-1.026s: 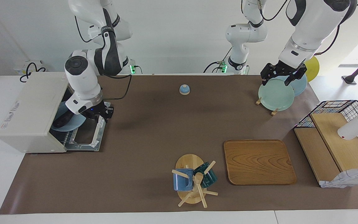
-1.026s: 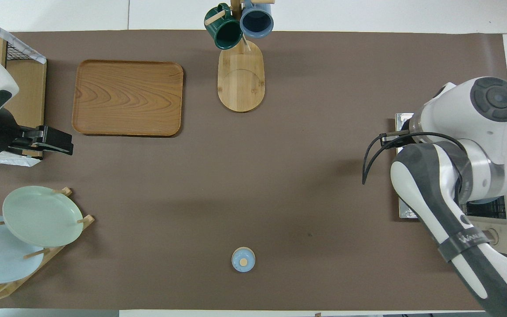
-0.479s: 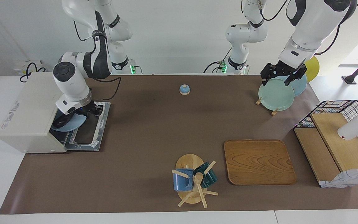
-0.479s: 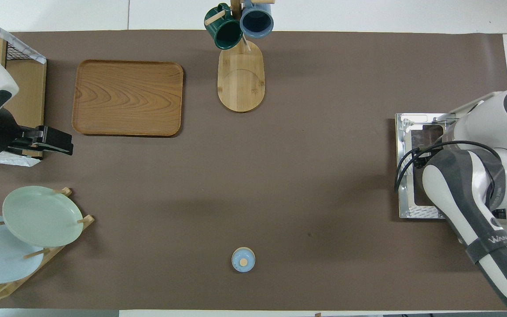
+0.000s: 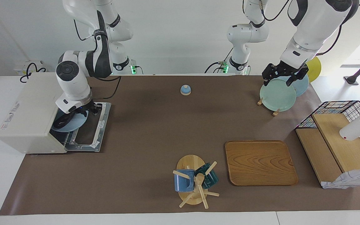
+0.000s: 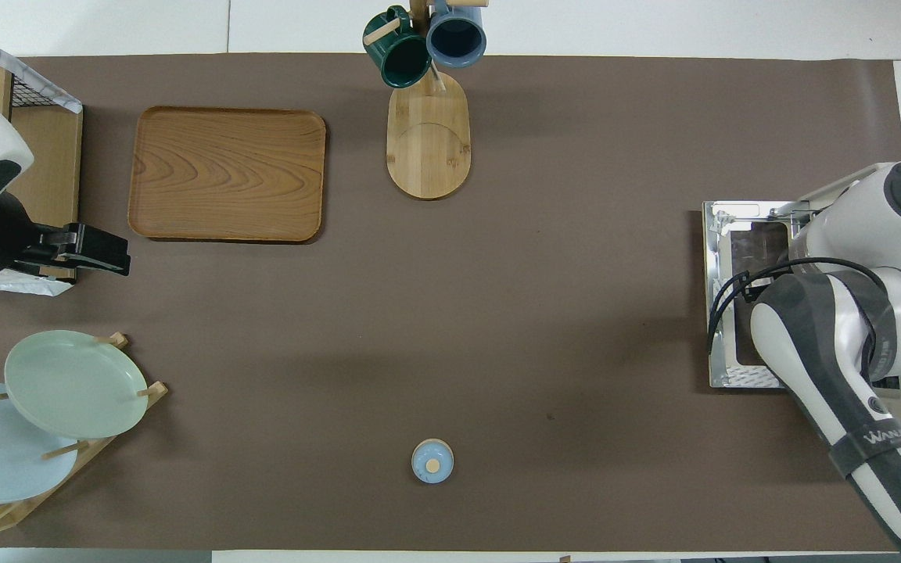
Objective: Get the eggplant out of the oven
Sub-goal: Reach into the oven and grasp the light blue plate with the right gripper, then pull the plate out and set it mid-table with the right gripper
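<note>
The right gripper (image 5: 84, 112) is down at the mouth of the oven (image 5: 31, 112), which sits at the right arm's end of the table. The oven's door (image 5: 94, 128) lies flat and open. Inside, on the wire rack, rests a light blue plate (image 5: 70, 123), and the eggplant (image 5: 65, 118) lies on that plate as a dark long shape. The right gripper is at the plate's rim, but its fingers are hidden under the wrist, so it is not clear how wide they are or if they have hold of anything. From above, the right arm covers the oven's mouth.

This looks like the reaching step: the arm is going for the eggplant, and the eggplant is not out yet. Next, the gripper needs to close around the middle of the eggplant and pull it out over the door, without dragging the plate along.

The left gripper (image 5: 281, 75) waits by the wooden shelf. Its fingers are spread and hold nothing.

The wooden tray (image 5: 260, 162) has nothing on it. Two mugs (image 5: 195, 179) hang on the mug stand.
</note>
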{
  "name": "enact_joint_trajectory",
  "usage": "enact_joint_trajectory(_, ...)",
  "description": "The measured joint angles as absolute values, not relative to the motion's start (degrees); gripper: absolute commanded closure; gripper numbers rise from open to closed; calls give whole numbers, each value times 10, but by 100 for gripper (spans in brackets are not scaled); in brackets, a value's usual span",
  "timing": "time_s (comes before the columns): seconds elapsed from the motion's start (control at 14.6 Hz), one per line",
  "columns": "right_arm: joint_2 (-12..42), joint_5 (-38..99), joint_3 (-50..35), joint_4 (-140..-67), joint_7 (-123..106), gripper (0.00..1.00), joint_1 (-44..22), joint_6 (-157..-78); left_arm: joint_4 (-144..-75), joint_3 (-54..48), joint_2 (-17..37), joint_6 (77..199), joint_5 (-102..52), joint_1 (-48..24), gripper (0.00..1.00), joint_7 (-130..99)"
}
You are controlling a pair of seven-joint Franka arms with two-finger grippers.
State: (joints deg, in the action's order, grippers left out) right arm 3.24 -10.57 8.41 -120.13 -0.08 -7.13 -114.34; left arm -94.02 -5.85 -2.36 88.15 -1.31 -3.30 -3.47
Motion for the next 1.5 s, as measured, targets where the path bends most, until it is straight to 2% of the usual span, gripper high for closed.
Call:
enact_joint_trajectory(0.27,29,-106,85,-1215,-18,59,-63,-1150,-940,-59,-24,881,-13,-33,0,-35)
enact_joint_trajectory(0.34,27,-106,85,-1222,-20,65,-62,-1157,-940,-59,-24,881,-13,-33,0,-35)
enact_joint_trajectory(0.55,22,-106,85,-1241,-35,100,-55,-1174,-940,-59,-24,881,-13,-33,0,-35)
enact_joint_trajectory(0.96,9,-134,81,-1243,-55,100,-73,-1175,-940,-59,-24,881,-13,-33,0,-35)
enact_joint_trajectory(1.16,10,-134,78,-1227,-29,100,-142,-1176,-940,-59,-24,881,-13,-33,0,-35)
enact_joint_trajectory(1.37,23,-133,73,-1198,102,100,-268,-1175,-940,-59,-24,881,-13,-33,0,-35)
enact_joint_trajectory(1.5,54,-112,70,-1159,184,100,-345,-1165,-940,-59,-24,881,-13,-33,0,-35)
